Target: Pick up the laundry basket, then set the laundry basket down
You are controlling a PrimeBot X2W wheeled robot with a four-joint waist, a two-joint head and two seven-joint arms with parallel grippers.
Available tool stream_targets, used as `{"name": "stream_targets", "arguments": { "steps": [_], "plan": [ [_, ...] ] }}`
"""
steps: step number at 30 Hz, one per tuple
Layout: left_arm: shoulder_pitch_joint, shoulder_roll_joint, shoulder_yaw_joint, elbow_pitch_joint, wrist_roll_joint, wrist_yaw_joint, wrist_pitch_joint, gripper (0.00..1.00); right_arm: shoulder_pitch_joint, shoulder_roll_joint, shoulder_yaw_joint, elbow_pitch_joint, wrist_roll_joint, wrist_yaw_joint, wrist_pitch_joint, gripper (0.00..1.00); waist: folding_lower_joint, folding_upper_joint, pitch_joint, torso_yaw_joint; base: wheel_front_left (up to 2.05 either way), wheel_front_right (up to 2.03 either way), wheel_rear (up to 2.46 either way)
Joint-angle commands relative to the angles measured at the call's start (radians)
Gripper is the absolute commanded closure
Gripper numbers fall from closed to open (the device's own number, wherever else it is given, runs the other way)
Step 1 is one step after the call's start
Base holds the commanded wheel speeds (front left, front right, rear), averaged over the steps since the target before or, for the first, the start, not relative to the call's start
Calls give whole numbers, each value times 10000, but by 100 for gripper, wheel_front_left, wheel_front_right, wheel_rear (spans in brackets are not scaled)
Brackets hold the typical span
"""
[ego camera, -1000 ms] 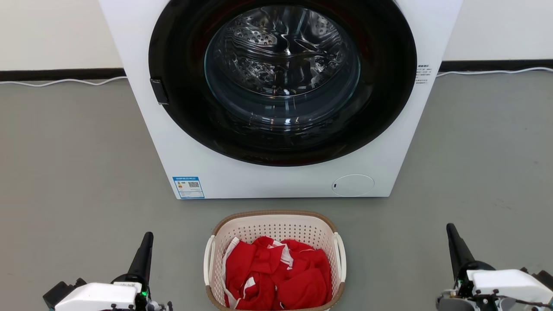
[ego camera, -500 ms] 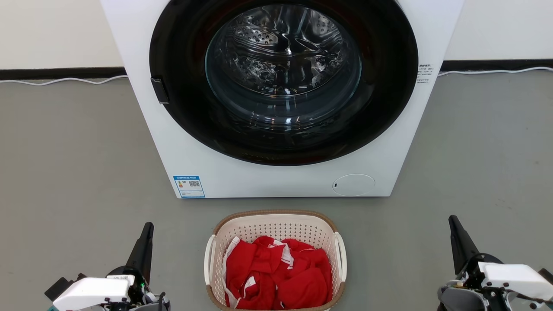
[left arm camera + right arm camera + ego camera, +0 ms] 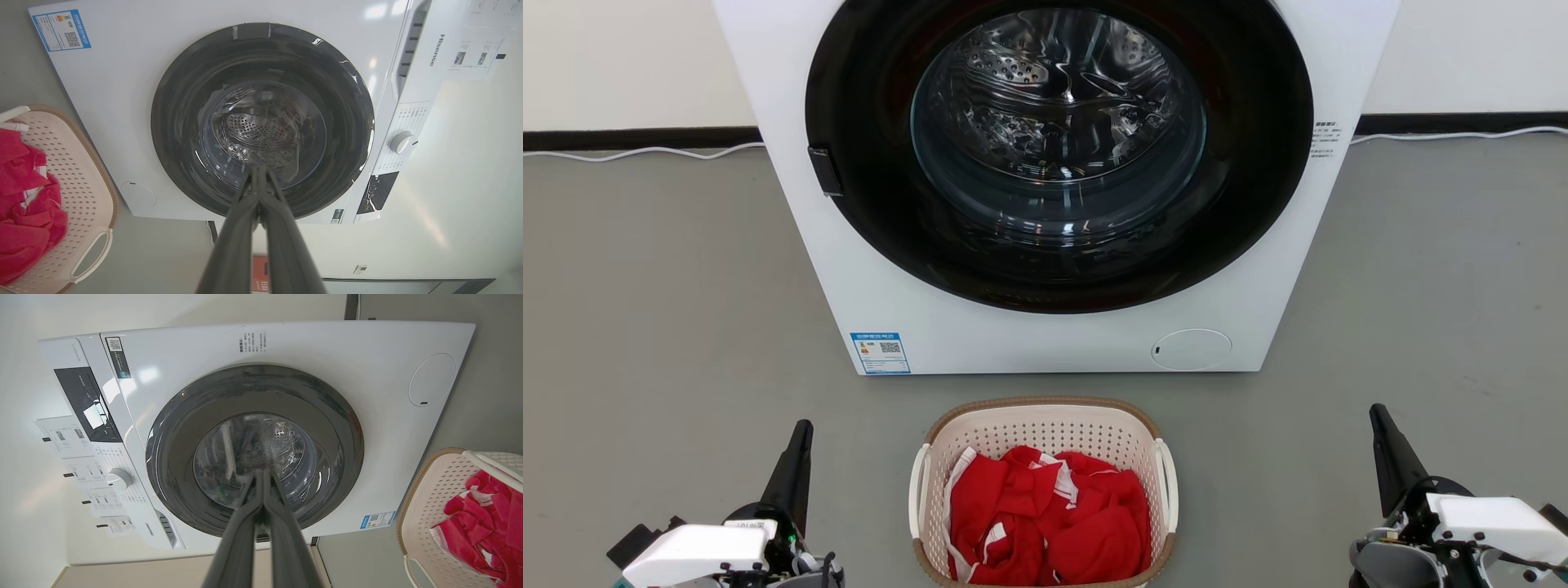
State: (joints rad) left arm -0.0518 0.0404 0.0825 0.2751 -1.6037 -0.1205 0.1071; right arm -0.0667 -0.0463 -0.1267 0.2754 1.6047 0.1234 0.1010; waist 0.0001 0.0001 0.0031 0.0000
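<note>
The cream perforated laundry basket [image 3: 1045, 433] with a brown rim and white side handles stands on the grey floor before the washer, holding red and white clothes [image 3: 1045, 518]. It also shows in the left wrist view [image 3: 81, 196] and the right wrist view [image 3: 433, 514]. My left gripper [image 3: 803, 433] is shut and empty, well to the basket's left, fingers pointing at the washer. On the far side, my right gripper [image 3: 1378, 416] is shut and empty too, further off to the basket's right. Both pairs of fingertips meet in the wrist views [image 3: 258, 169] [image 3: 261, 471].
A white front-loading washer [image 3: 1045, 335] with a dark round door [image 3: 1058, 155] stands just behind the basket, door closed. A white cable [image 3: 645, 153] runs along the wall's base. Grey floor [image 3: 670, 327] stretches on both sides of the washer and basket.
Both grippers have moved forward a little, their tips now higher in the head view. The basket has stayed in place; the head view has shifted very slightly.
</note>
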Motion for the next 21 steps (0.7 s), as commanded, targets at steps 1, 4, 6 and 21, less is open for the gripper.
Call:
{"name": "stream_targets", "arguments": {
  "steps": [1, 4, 6, 21],
  "plan": [
    [-563, 99, 315, -296, -47, -102, 63, 100, -406, -93, 196, -310, 95, 73, 68, 100, 0, -1, 0, 0, 0, 0, 0],
    [-563, 99, 315, -297, -47, -102, 63, 100, -406, -91, 193, -310, 92, 73, 71, 100, 0, -1, 0, 0, 0, 0, 0],
    [-563, 99, 315, -297, -47, -102, 63, 100, -406, -89, 190, -310, 90, 73, 73, 100, 0, -1, 0, 0, 0, 0, 0],
    [-563, 99, 314, -297, -48, -102, 63, 100, -408, -79, 175, -309, 78, 73, 85, 100, 0, -1, 0, 0, 0, 0, 0]
  ]
}}
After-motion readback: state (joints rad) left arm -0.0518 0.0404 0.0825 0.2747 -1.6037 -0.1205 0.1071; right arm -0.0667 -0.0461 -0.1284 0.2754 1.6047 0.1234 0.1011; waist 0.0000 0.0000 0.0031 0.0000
